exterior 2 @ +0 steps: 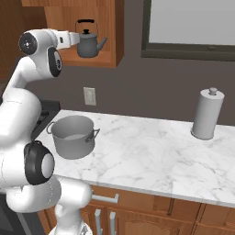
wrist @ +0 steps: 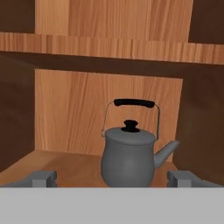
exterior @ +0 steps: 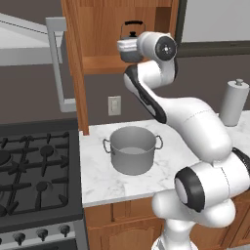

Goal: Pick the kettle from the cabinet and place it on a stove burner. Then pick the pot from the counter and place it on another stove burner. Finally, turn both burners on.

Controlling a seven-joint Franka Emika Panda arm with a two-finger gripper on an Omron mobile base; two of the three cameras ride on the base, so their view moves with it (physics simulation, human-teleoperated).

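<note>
The small dark grey kettle (wrist: 128,159) with a black arched handle stands upright on the lower shelf of the open wooden cabinet (wrist: 70,113), spout to the right. My gripper (wrist: 113,178) is open, level with the kettle's body, still short of it. From the base views the hand is still in front of the cabinet (exterior: 97,34), short of the kettle (exterior: 132,30) (exterior 2: 89,44). The wide steel pot (exterior: 133,149) (exterior 2: 72,136) sits on the marble counter (exterior: 97,176) (exterior 2: 156,151) beside the black stove (exterior: 34,171), whose burners are bare.
The cabinet's wooden door (exterior: 56,34) stands swung open to the left above the stove. A tall grey cylinder with a knob top (exterior: 234,102) (exterior 2: 207,114) stands at the back right of the counter. Dark knobs (exterior: 41,235) line the stove front.
</note>
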